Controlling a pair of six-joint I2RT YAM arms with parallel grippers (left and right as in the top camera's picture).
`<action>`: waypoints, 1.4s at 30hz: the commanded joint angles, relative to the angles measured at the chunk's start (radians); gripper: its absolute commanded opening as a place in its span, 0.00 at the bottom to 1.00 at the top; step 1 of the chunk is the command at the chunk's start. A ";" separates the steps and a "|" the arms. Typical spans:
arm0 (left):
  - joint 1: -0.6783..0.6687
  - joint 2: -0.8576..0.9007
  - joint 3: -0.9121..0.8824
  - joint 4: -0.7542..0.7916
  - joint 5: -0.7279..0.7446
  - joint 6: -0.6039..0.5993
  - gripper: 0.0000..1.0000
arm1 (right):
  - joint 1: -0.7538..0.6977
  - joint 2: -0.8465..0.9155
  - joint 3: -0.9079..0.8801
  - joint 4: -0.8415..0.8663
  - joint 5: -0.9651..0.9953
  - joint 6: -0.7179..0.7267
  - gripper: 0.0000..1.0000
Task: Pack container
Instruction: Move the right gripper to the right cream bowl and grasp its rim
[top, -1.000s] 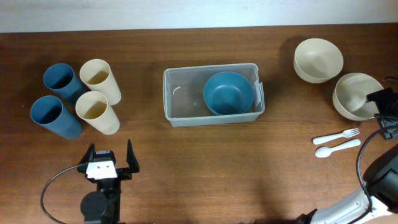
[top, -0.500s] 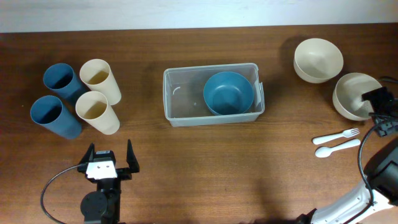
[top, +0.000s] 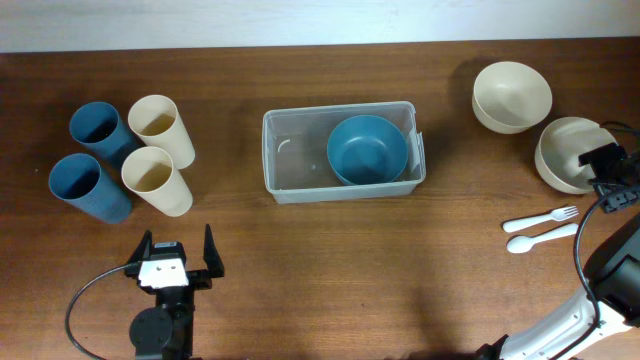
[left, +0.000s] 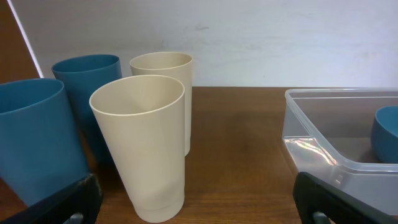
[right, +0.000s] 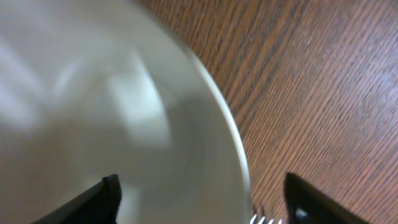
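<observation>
Now: container (top: 290, 175) centred on tabletop (top: 300, 260)

A blue bowl (top: 367, 150) is seated in its right half. The left pincer (top: 178, 248) is held spread; a cream cup (left: 140, 143) is seen close only from its wrist. The right pincer (right: 202, 199) is spread across the cream bowl (right: 93, 112) rim.

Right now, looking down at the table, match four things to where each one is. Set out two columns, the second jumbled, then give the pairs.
Column one:
1. blue bowl
2. fork
3. blue cups
4. right end effector

Column two:
a. far left of the table
b. over the rim of a cream bowl
c. inside the clear bin
d. beside the spoon

Pairs: 1-c, 2-d, 3-a, 4-b.
</observation>
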 joint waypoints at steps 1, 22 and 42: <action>0.004 -0.008 -0.002 -0.005 0.011 0.015 1.00 | 0.003 0.014 -0.005 0.005 0.022 -0.001 0.72; 0.004 -0.008 -0.002 -0.005 0.011 0.015 1.00 | 0.003 0.055 -0.005 0.024 0.022 -0.001 0.63; 0.004 -0.008 -0.002 -0.005 0.011 0.015 1.00 | -0.003 0.053 0.015 0.013 0.022 0.003 0.04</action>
